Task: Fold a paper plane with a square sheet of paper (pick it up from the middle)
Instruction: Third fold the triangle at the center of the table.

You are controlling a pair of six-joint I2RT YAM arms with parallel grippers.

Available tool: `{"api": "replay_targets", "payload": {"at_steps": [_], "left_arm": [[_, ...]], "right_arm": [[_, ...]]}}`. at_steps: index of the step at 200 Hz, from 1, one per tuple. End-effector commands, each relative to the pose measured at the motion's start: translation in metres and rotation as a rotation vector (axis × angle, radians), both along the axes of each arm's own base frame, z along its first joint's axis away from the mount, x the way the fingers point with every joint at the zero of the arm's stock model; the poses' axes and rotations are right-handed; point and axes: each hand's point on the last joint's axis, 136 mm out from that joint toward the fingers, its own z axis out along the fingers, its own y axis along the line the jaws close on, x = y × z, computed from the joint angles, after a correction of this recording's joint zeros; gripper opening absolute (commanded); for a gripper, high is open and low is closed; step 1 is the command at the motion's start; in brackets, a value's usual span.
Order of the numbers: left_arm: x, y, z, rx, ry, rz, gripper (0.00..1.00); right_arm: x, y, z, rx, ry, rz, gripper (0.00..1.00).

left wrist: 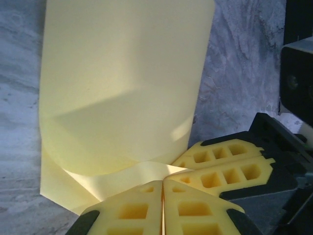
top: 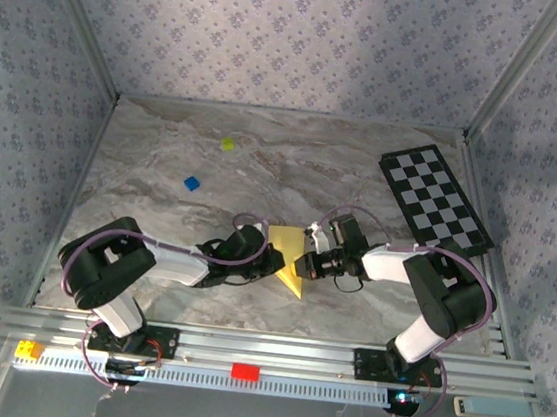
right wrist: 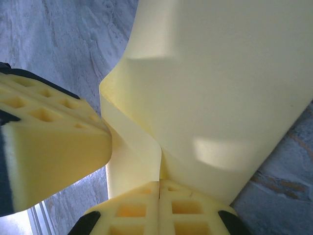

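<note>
Over marble, left claw and right claw pinch curled yellow paper.

Soft even light; wrist close-ups slightly blurred.

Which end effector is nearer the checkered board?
Right. In the top view the right end effector grips the yellow paper on the side facing the checkered board. The left end effector grips the paper's opposite side, farther from the board.
</note>
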Motion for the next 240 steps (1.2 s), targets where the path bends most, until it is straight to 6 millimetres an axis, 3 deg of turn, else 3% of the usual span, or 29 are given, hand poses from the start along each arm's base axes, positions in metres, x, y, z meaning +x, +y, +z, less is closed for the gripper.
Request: {"api": "replay_targets", "payload": {"at_steps": [1,76,106,118,134,149,184,194,212,240], "left_arm": [[0.001,-0.001,-0.005,0.014,0.018,0.016,0.08],[-0.008,0.017,-0.037,0.136,0.093,0.035,0.07],[-0.010,0.019,-0.042,0.159,0.102,0.029,0.06],[-0.010,0.019,-0.042,0.176,0.103,0.025,0.06],[-0.011,0.020,-0.044,0.192,0.106,0.021,0.06],[-0.010,0.020,-0.044,0.192,0.103,0.022,0.05],[-0.010,0.020,-0.044,0.193,0.102,0.025,0.05],[-0.010,0.020,-0.044,0.192,0.101,0.026,0.05],[-0.009,0.020,-0.044,0.190,0.100,0.031,0.05],[-0.008,0.019,-0.043,0.188,0.096,0.029,0.05]], "right_arm": [[-0.008,-0.016,-0.026,-0.088,0.046,-0.027,0.00],[-0.008,-0.014,-0.024,-0.077,0.050,-0.026,0.00],[-0.004,-0.008,-0.012,-0.040,0.051,-0.024,0.01],[-0.001,-0.004,-0.002,-0.017,0.045,-0.027,0.06],[0.005,-0.003,0.013,-0.009,0.025,-0.046,0.19],[0.013,-0.015,0.020,-0.069,0.012,-0.109,0.31],[0.014,-0.034,0.043,-0.070,-0.003,-0.183,0.45],[0.006,-0.029,0.052,-0.029,0.004,-0.153,0.43],[-0.015,-0.011,0.063,0.040,0.049,-0.058,0.31],[-0.045,0.007,0.054,-0.020,0.083,0.049,0.13]]}}
